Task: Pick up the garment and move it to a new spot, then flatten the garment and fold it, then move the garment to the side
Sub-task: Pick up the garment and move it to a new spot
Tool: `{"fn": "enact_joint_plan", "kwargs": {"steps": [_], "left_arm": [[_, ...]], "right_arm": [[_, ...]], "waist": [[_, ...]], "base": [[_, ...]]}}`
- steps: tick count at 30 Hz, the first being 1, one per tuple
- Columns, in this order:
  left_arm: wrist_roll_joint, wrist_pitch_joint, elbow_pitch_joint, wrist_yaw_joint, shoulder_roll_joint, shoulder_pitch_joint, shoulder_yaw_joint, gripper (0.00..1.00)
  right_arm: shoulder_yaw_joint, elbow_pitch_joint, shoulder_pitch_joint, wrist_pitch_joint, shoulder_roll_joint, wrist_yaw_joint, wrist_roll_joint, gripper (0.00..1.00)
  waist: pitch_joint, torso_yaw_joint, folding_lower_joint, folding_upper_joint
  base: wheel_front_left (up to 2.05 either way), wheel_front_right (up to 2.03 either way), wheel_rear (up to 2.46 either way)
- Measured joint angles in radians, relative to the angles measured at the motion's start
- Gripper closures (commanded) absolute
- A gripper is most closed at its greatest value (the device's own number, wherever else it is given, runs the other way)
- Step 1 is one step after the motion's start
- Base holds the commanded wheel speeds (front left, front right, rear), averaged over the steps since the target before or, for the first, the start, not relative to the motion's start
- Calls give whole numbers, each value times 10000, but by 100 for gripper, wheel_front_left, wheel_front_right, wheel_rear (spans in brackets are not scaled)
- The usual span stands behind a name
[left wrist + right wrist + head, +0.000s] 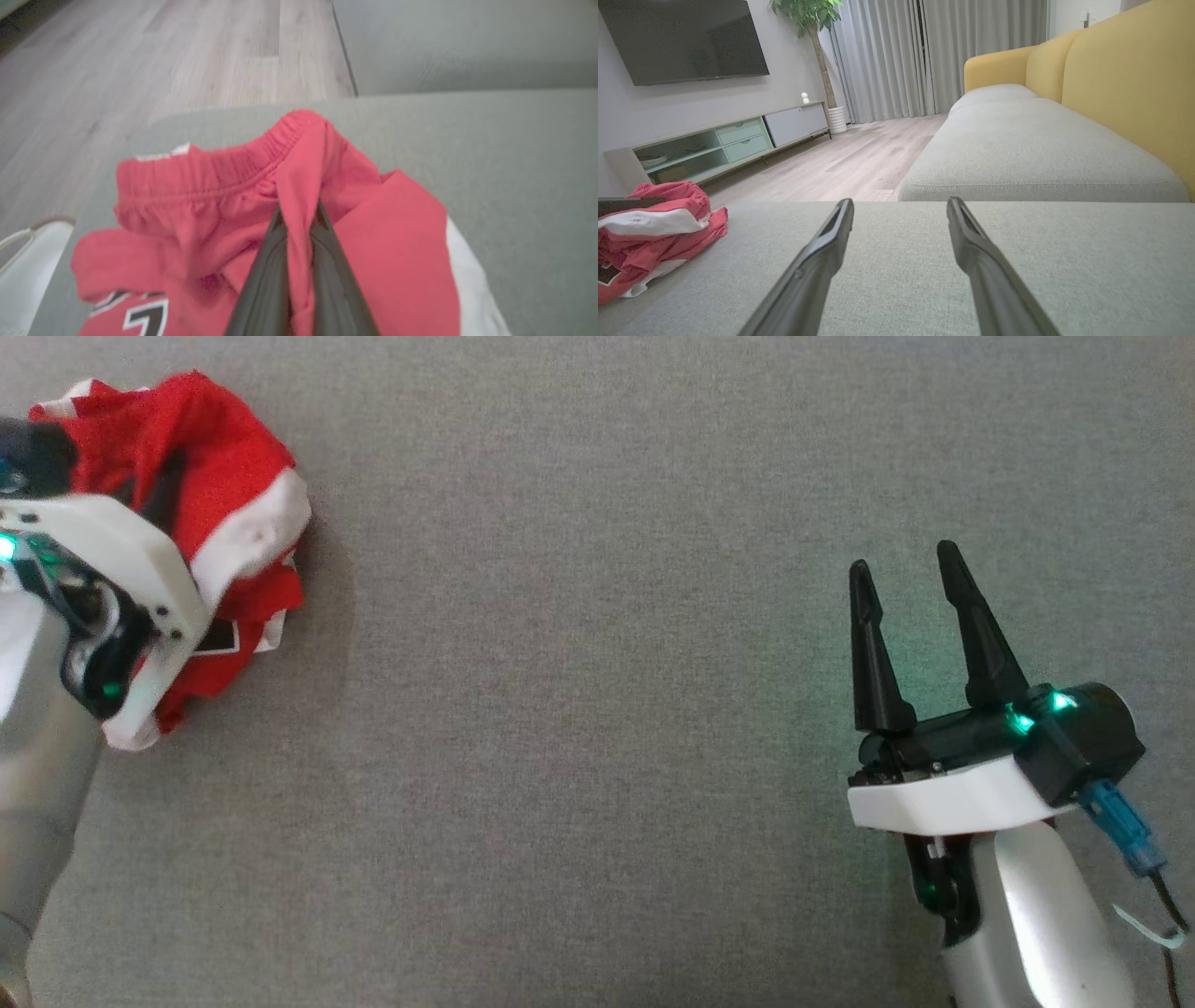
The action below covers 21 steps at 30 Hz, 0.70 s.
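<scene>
At far left, your left fingers point(264, 284) clamp a waistband fold of soft, light red-and-white fabric shorts point(196, 200); right fingers point(817, 261) apart.

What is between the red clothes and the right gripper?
Just bare grey cushion between the garment and the right gripper, as the head view shows.

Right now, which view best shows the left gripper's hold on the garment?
Left wrist view: the left gripper is shut on a fold of the garment. In head view the arm covers it; right wrist view gives a side glimpse.
</scene>
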Motion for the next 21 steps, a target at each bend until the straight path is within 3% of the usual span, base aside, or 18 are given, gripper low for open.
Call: {"fn": "enact_joint_plan", "kwargs": {"steps": [11, 21], "left_arm": [[-704, -3580, -500, 2, 119, -897, 570, 100], [-1076, -4042, -2146, 77, 36, -598, 665, 100]], "right_arm": [[107, 219, 179, 0, -2, 0, 447, 0], [270, 332, 713, 0, 0, 0, 853, 0]], "waist": [[-1255, 58, -1, 0], [-2273, -309, -3, 0]], "base": [[0, 0, 0], [0, 0, 0]]}}
